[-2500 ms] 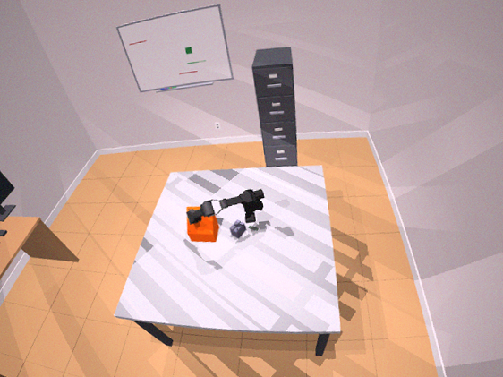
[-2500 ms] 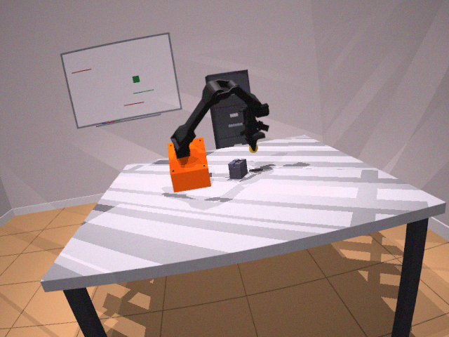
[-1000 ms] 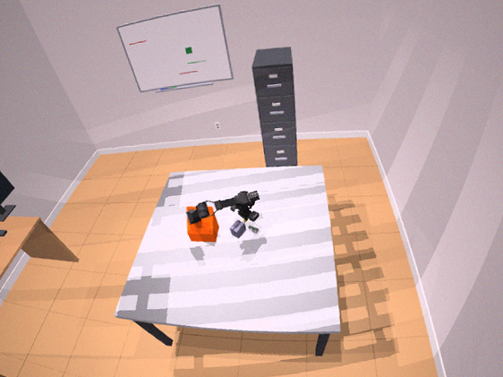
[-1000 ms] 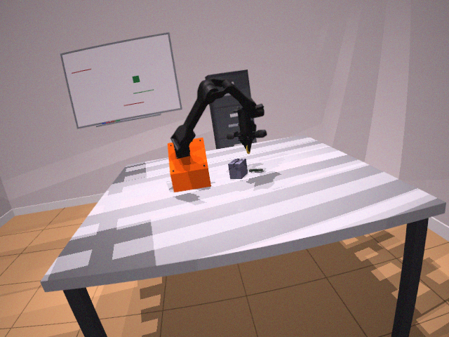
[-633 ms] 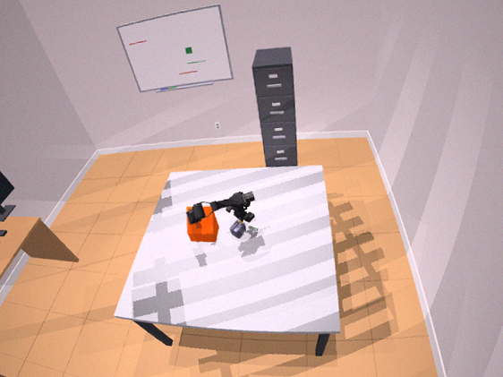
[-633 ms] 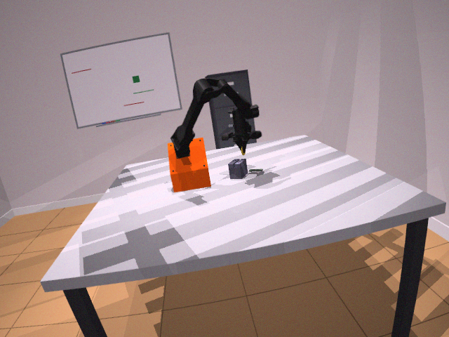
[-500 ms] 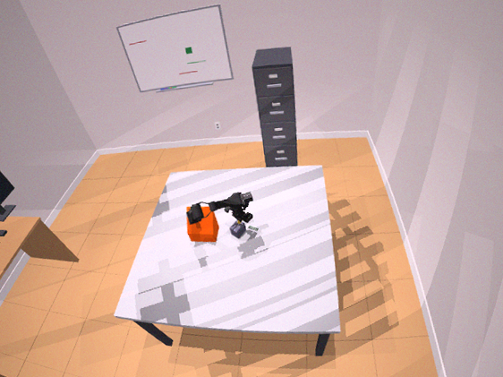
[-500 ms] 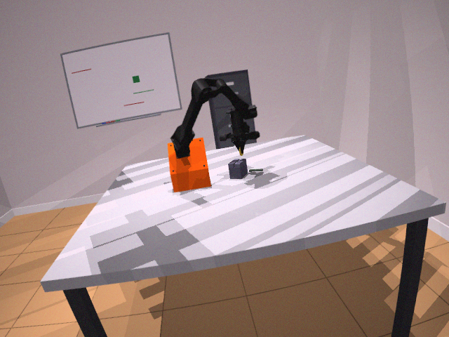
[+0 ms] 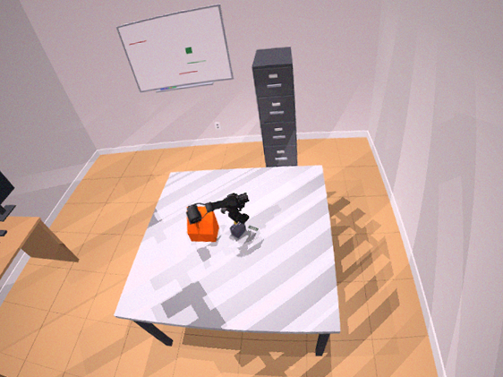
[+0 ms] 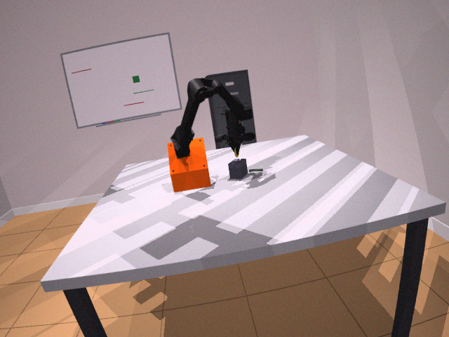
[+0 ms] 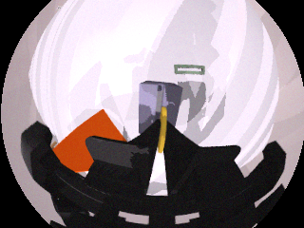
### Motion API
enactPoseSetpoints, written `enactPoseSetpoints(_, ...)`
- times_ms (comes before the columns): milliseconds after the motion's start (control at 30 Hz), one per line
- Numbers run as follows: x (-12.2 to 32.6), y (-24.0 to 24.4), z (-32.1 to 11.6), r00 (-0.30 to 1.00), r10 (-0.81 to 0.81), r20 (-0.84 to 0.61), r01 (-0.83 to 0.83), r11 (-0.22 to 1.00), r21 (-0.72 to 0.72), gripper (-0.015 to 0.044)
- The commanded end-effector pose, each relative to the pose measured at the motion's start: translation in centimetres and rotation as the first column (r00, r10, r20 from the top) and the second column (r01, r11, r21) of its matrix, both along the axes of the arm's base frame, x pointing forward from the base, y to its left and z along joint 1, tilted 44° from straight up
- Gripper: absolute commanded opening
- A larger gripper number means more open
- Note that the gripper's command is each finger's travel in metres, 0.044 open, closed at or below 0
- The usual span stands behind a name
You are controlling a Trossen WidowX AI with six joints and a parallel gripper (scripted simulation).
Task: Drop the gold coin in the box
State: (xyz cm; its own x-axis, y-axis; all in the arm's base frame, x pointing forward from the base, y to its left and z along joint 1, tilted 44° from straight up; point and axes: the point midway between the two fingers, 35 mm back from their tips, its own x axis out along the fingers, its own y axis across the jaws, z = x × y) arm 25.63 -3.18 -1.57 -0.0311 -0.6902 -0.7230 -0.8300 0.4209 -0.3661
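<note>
Clenched on the gold coin [image 11: 163,128], the tool [image 10: 236,147] points straight down, directly above the grey box [image 10: 238,168]. In the wrist view the coin shows edge-on as a thin yellow strip pinched between the two dark fingers, its free end reaching over the lid of the box [image 11: 159,103] along a pale line there that looks like the slot. From the exterior view a small yellow tip hangs below the fingertips with a little gap between it and the lid, so the coin is above the box and apart from it.

The arm [image 10: 196,109] rises from its orange base [image 10: 188,168], leans up to a high elbow near the top of its reach, then slopes down and forward to a wrist turned vertical over the box. In the top view the arm [image 9: 218,204] stretches from the base [image 9: 203,229] toward the box [image 9: 237,230].

The dark-green holder [image 10: 255,169] lies on the tabletop [image 10: 290,203] just beside the box, on the side away from the base; in the wrist view the holder [image 11: 190,70] appears beyond the box.
</note>
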Motion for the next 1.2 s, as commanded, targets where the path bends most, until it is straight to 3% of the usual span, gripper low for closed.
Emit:
enactPoseSetpoints(0,0.17,0.04,-0.01,1.000,0.000,0.001,0.000,1.000,0.001,0.0000)
enactPoseSetpoints(1167,-0.35,-0.06,-0.12,1.000,-0.005,0.007,0.005,1.000,-0.001,0.0000)
